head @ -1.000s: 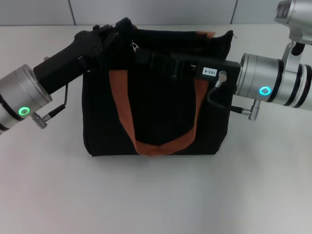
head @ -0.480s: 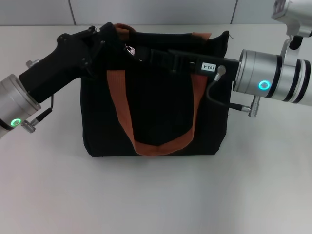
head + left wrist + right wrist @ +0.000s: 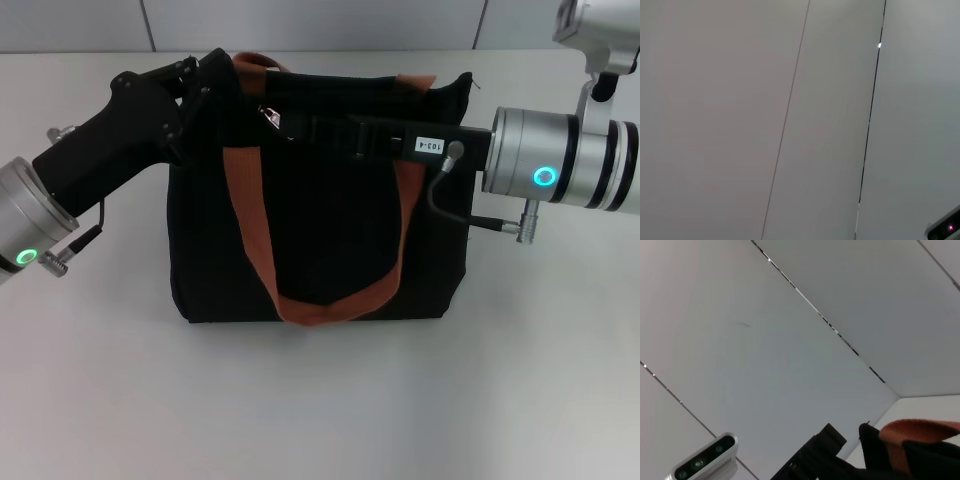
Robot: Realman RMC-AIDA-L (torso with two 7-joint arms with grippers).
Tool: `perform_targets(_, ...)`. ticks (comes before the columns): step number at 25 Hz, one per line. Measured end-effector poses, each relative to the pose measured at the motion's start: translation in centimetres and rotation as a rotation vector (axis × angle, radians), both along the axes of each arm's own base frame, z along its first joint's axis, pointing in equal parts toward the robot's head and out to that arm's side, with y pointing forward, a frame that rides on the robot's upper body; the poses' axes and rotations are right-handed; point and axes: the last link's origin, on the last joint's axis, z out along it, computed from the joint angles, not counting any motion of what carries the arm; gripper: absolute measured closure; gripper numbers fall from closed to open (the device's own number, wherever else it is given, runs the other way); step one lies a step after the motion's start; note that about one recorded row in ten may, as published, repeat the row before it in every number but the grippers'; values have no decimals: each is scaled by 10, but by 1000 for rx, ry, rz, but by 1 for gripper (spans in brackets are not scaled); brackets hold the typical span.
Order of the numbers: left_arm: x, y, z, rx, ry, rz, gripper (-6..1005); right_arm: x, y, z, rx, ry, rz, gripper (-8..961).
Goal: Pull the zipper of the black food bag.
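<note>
The black food bag (image 3: 320,230) stands upright on the table, with brown straps over its front. My left gripper (image 3: 205,85) is shut on the bag's top left corner and holds it up. My right gripper (image 3: 292,124) reaches in from the right along the bag's top. It is closed at the small silver zipper (image 3: 270,115) near the left end of the track. The right wrist view shows a strap and the bag's top edge (image 3: 935,460). The left wrist view shows only wall panels.
The bag sits on a white table (image 3: 320,400) with bare surface in front and to both sides. A grey panelled wall runs behind. Cables hang from both wrists next to the bag's sides.
My left arm has swung outward to the left and kept hold of the bag's left corner. The zipper tab sits slightly lower. The right arm has hardly moved.
</note>
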Motion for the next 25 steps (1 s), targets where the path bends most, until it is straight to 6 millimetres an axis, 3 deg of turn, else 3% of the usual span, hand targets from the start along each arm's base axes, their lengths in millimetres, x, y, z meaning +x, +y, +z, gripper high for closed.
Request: perform_targets(25,-7,-1,7,58,-6,23,967,19,-2,10,-45,-15,-78,958)
